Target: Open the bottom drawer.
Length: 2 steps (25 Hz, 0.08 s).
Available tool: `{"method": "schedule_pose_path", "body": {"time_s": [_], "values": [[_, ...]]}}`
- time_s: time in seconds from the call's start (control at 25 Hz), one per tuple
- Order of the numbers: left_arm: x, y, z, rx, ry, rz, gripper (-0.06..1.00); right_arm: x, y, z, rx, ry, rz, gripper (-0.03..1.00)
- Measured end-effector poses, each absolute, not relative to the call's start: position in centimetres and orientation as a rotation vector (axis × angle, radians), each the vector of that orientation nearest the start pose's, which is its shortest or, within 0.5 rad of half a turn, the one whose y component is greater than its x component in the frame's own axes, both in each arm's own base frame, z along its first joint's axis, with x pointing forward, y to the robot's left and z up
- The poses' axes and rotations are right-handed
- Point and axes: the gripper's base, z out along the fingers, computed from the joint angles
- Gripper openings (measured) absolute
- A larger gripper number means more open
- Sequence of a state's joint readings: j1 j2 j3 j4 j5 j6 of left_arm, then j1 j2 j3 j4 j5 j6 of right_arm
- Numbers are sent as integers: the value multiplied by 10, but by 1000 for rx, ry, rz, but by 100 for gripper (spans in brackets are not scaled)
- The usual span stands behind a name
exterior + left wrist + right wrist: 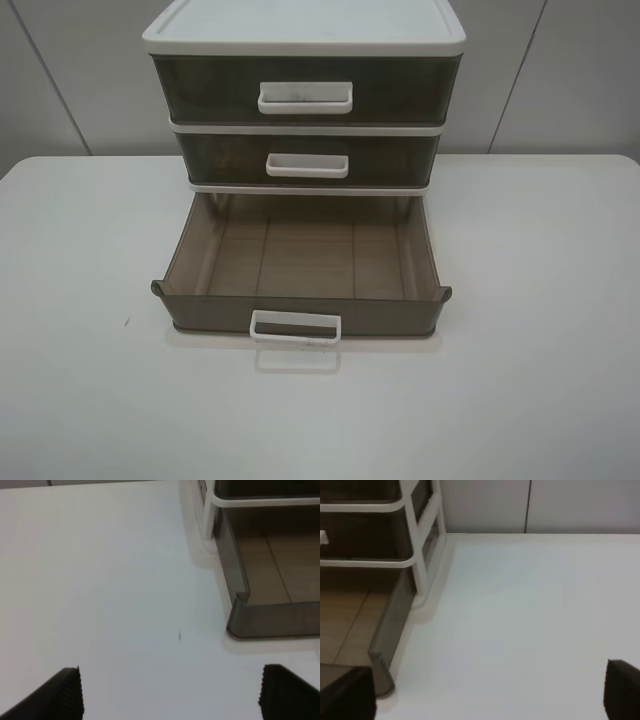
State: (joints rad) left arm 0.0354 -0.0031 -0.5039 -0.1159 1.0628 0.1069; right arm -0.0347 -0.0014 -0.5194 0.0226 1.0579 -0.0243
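On table (80, 300), bottom drawer (300, 312) pulled out, seemingly beyond both spread jaws.

A drawer unit (305, 110) is set at the far middle of the table (540, 330), with a wall (70, 80) behind it. Three drawers are stacked in it: the top drawer (305, 90) above the middle drawer (307, 160), and the bottom drawer (300, 270) lowest. The bottom drawer is pulled out toward the near side, and its handle (295, 340) is placed at the middle of its near front. Bare table is left on both sides and in front.
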Motion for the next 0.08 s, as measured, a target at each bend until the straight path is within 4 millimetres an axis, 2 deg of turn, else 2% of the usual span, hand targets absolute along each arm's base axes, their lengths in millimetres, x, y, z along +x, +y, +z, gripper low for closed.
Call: {"method": "schedule_pose_path", "body": {"time_s": [0.08], "values": [[-6, -9, 279, 79, 2033, -49, 72, -7, 2, 283, 31, 2020, -24, 79]]}}
